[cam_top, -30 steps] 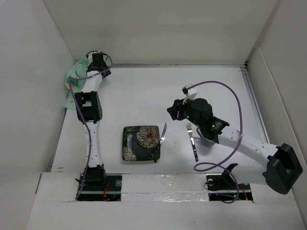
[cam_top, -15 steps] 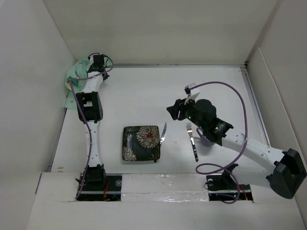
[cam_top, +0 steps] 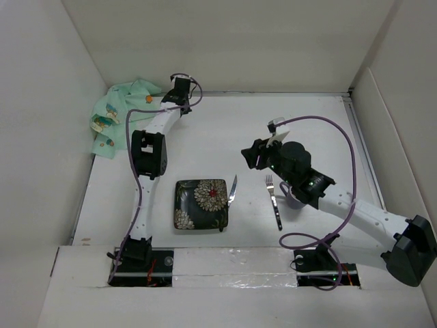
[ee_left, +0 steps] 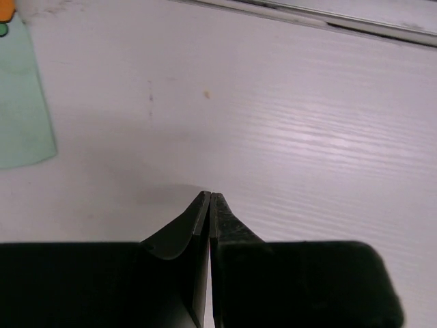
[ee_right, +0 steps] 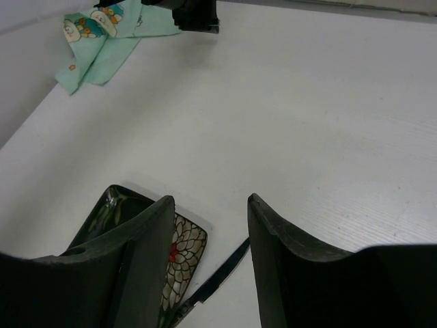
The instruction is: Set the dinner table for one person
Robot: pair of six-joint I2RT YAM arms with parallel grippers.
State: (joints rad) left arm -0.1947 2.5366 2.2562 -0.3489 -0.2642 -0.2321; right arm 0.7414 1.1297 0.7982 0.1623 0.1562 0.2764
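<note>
Dinner table (cam_top: 273,123) spreads under both arms. The cloth mat (cam_top: 116,109) sits in its far-left corner, just left of my left gripper (ee_left: 209,197), which is pinched shut on nothing. My right gripper (ee_right: 209,205) gapes empty, well away.

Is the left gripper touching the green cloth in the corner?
Apart. The left wrist view shows the left gripper shut on nothing, with bare table between its tip and the green cloth at the picture's edge.

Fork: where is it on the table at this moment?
In the top view the fork lies on the dinner table, right of centre; the knife and then the floral plate are to its left, the right arm close on its right.
</note>
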